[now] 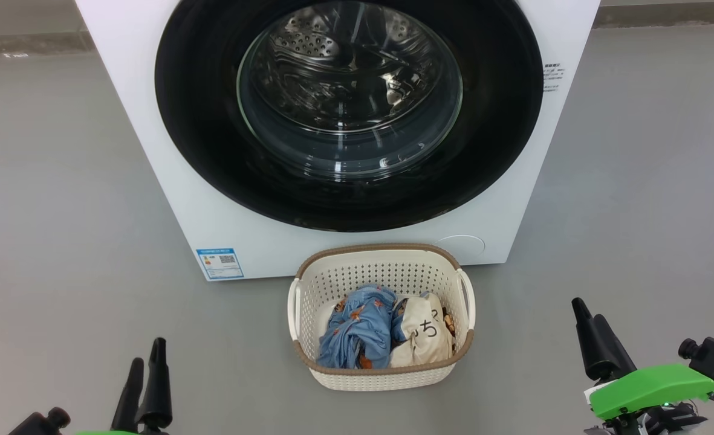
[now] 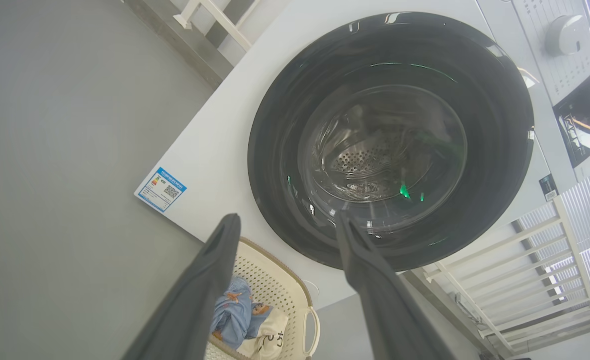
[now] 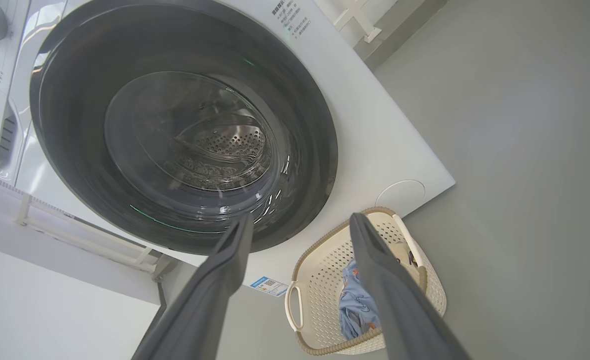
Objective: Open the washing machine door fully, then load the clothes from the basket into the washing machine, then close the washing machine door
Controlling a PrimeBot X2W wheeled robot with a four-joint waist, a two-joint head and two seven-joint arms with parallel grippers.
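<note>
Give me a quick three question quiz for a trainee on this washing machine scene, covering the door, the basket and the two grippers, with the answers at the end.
1. Fill in the blank: the left gripper and the right gripper both stand ____, holding nothing.
2. Where are the clothes? A: in the basket. B: in the left gripper. C: in the right gripper.
3. True or false: the washing machine door is swung open.
Key: 1 open; 2 A; 3 false.
</note>
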